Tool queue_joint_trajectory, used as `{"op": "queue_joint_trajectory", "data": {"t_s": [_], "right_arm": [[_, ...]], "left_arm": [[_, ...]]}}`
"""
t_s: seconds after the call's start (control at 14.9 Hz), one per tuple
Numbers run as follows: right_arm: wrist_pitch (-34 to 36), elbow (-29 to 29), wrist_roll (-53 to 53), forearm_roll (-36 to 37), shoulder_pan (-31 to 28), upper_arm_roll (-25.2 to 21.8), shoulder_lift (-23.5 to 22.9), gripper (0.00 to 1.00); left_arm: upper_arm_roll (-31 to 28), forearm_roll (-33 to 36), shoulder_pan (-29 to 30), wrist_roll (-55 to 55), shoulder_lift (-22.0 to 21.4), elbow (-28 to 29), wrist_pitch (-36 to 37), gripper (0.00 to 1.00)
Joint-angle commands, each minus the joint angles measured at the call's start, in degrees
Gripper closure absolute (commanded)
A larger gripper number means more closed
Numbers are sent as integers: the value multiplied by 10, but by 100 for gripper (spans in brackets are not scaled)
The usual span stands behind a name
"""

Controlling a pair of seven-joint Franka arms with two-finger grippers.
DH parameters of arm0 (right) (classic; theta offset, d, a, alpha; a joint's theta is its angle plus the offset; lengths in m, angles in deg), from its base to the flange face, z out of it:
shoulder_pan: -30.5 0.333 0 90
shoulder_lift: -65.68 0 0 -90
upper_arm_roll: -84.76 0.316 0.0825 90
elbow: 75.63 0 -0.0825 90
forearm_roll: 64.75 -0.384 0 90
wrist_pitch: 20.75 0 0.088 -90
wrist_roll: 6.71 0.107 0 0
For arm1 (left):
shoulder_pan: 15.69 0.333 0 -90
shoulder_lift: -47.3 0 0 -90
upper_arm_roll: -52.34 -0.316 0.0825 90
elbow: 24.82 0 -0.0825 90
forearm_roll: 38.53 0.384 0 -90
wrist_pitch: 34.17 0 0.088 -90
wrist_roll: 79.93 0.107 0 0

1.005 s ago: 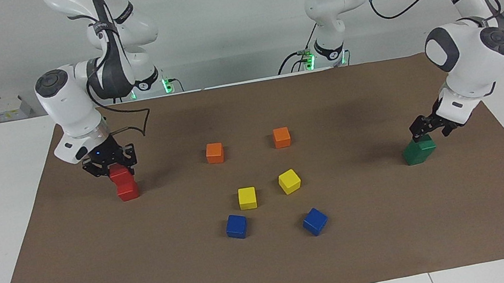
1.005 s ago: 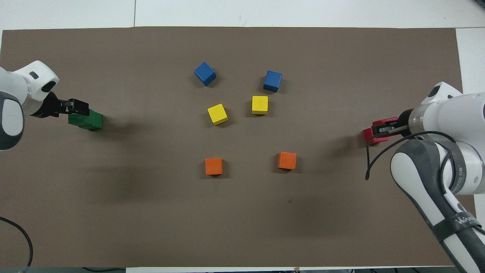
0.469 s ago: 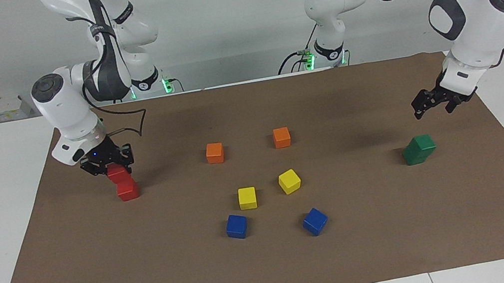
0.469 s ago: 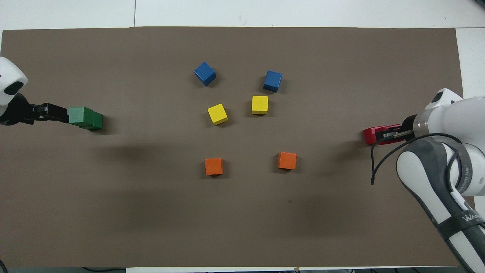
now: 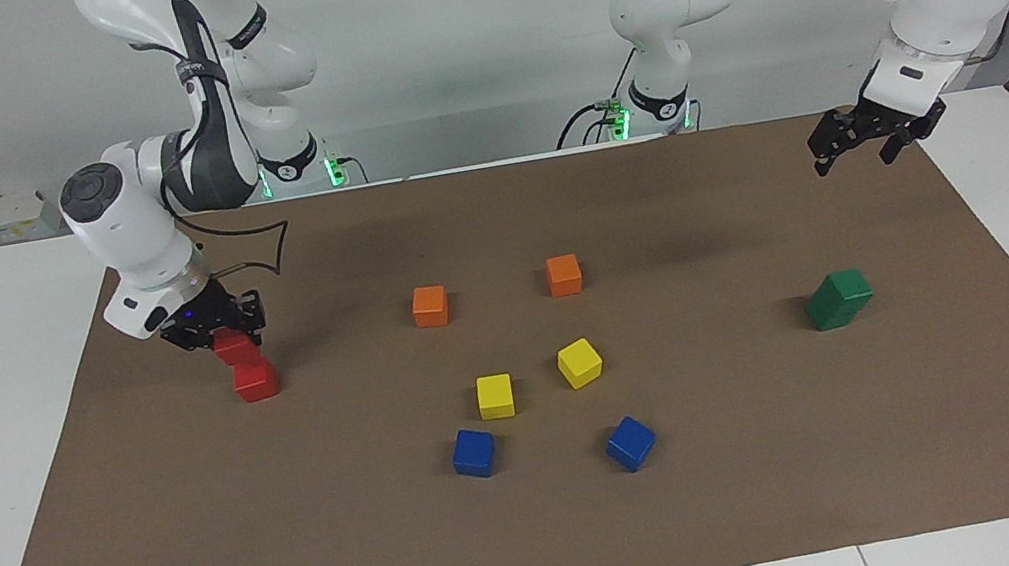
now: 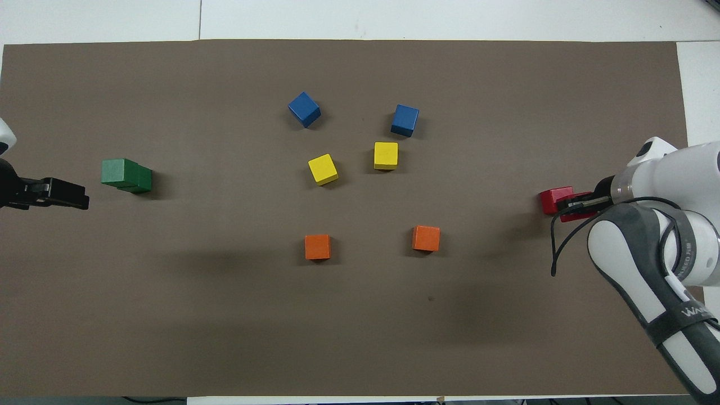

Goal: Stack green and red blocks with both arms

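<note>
Now, my left gripper (image 5: 877, 144): raised in the air over the brown mat (image 5: 545, 540) at my left arm's end of the table, fingers apart, holding nothing.
Left gripper from overhead: only the black tip (image 6: 56, 194) shows at the edge of the view, clear of the green blocks.
My right gripper (image 5: 220, 330): low over the mat at my right arm's end of the table, fingers clamped on the upper red block (image 5: 233, 346).
Upper red block: it is over the lower red block (image 5: 256, 380), shifted a little toward the robots so the two do not line up squarely.
Lower red block: flat on the mat, under the upper one; I cannot tell how much, if any, of the upper block's weight rests on it.
Red pair from overhead: two offset red blocks show, partly covered by my right gripper's fingers.
Green blocks (image 5: 838, 299): stacked one on the other at my left arm's end of the mat, standing free, well apart from my left gripper.
Green stack from overhead: the top block (image 6: 115, 172) shows offset from the one under it (image 6: 140, 181).
Orange blocks (image 5: 430, 306) and (image 5: 564, 275): side by side on the mat, mid-table, nearest the robots of the middle group.
Yellow blocks (image 5: 495, 396) and (image 5: 580, 362): farther from the robots than the orange pair.
Blue blocks (image 5: 474, 453) and (image 5: 630, 443): farthest from the robots, apart from each other.
</note>
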Motion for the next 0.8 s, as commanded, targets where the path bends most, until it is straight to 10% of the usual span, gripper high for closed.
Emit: {"op": "queue_joint_trajectory", "data": {"t_s": [0.0, 0.74], "right_arm": [[-4, 9, -7, -4, -10, 5, -13, 100], [-18, 31, -6, 20, -13, 5, -39, 100]], "left_arm": [[-11, -9, -25, -16, -13, 11, 5, 0], [-47, -24, -82, -45, 44, -90, 53, 0]]}}
